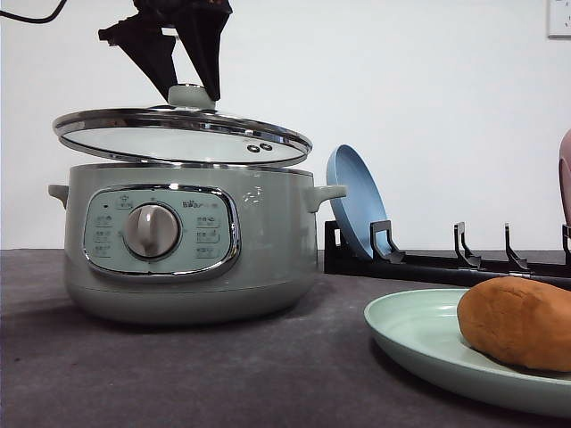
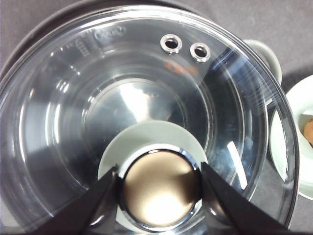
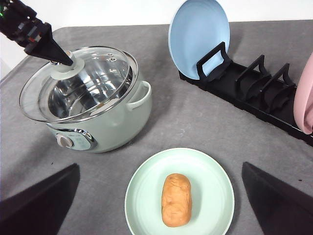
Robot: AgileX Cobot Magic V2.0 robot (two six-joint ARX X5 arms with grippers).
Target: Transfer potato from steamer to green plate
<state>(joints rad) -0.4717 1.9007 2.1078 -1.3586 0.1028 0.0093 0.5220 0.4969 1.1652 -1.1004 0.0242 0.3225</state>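
Since the potato (image 1: 517,321) already lies on the green plate (image 1: 406,332) at four o'clock of the steamer (image 1: 187,245) in the front view, the transfer itself looks done. What seems left is the glass lid (image 1: 178,134), which hangs tilted just above the pot's rim, its knob pinched by the left gripper (image 1: 191,92). A blue plate (image 1: 355,198) leans in a black rack (image 1: 428,263) at three o'clock of the pot.

Seen from the left wrist, the fingers (image 2: 93,203) clamp either side of the lid's chrome-capped knob (image 2: 159,191), glass spreading all round.

From the right wrist, the right gripper (image 3: 161,230) hovers above the plate with its fingers (image 3: 41,203) spread wide, holding nothing. The steamer's steel bowl, viewed through the lid, appears empty. A pink object (image 3: 304,100) stands at the rack's far end. Nothing blocks the lid's way down.
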